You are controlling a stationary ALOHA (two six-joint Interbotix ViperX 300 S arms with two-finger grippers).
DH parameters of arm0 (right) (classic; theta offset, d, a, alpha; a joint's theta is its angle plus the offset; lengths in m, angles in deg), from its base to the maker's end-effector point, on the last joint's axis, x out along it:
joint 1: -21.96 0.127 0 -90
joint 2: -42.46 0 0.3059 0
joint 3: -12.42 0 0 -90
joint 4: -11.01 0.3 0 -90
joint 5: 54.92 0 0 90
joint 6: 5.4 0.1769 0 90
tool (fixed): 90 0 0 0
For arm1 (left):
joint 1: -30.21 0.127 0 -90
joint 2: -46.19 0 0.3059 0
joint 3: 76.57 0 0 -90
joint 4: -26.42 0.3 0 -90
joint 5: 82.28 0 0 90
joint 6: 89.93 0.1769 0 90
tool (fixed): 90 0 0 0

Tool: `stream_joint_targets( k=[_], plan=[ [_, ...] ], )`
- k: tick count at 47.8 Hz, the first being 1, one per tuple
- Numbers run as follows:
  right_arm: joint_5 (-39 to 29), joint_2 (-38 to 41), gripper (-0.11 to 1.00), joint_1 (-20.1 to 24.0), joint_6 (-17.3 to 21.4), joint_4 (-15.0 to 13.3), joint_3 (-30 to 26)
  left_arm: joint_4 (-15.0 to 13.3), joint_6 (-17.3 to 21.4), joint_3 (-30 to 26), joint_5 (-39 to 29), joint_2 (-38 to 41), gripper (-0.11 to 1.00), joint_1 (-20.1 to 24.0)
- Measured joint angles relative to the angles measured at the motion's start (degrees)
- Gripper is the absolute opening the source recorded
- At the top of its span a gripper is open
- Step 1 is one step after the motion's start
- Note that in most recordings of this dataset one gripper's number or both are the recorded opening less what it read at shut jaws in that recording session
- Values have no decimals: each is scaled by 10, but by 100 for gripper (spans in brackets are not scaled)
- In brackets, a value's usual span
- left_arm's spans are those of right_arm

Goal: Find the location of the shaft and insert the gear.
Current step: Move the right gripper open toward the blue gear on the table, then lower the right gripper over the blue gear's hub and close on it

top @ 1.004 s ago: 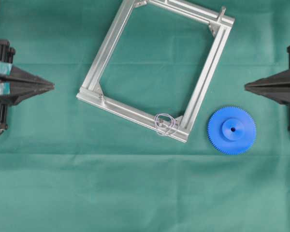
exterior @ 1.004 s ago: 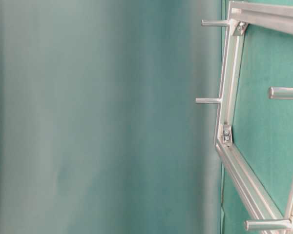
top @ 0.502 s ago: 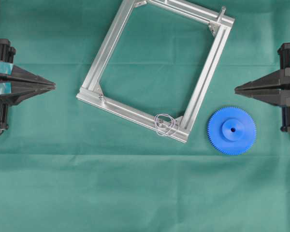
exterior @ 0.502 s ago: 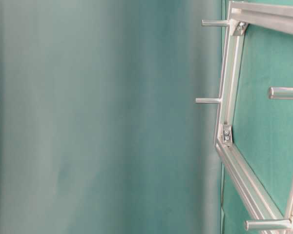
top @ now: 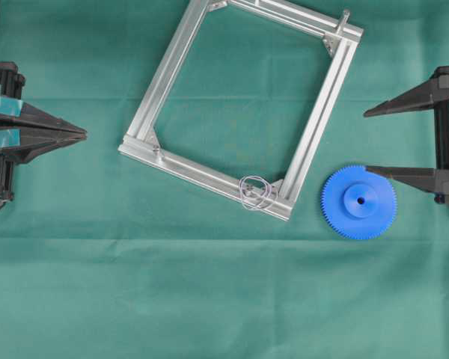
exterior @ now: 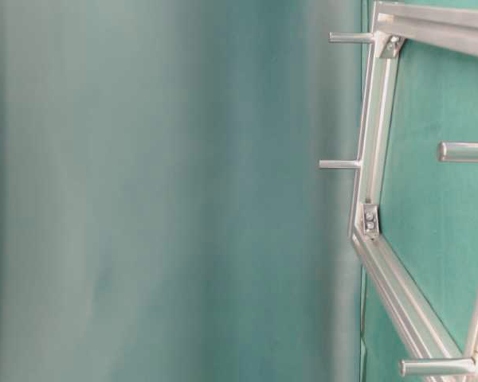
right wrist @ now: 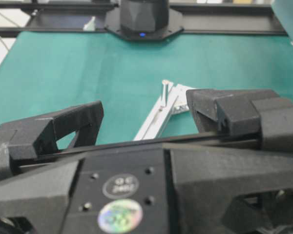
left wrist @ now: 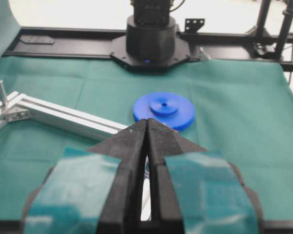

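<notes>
- The green cloth (top: pixel 209 299) covers the whole work surface: matte, soft-looking and creased, so a flat thing on it may slide if pushed sideways.
- The aluminium frame (top: pixel 168 71) is a tilted square of slotted extrusion with bright brushed faces and corner brackets; it fills the 12 o'clock half of the overhead view.
- The right gripper (top: pixel 367 142) sits at 3 o'clock with its black, tapered jaws spread wide and nothing between them; the lower finger's tip overlaps the gear's rim in that view, though I cannot tell whether they touch.
- The left gripper (top: pixel 84 134) at 9 o'clock has its tape-wrapped jaws pressed together on nothing.
- The gear (top: pixel 358 201) lies flat on the cloth at about 4 o'clock, just beside the frame's lower corner: bright blue plastic, finely toothed rim, raised round hub, small dark bore.
- The shaft (top: pixel 248 187) stands on the frame's lower rail near the centre of the overhead view, a thin silver pin ringed by loose wire loops.
- Judgement: the step in hand is reaching for the gear. Come down over it and pinch across the hub or rim, keeping it level so the bore can meet the thin pin squarely.
</notes>
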Motion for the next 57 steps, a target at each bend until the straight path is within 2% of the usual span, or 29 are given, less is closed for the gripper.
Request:
stream_joint_targets(
  k=[19, 42, 57],
  plan=[
    [-62, 1, 91, 0, 10, 0, -18, 1, 0, 0, -5, 0, 1, 0],
    [-220, -10, 91, 0, 44, 0, -44, 0, -1, 0, -9, 0, 1, 0],
    [-282, -14, 91, 1, 54, 1, -50, 0, -1, 0, -11, 0, 1, 0]
  ],
)
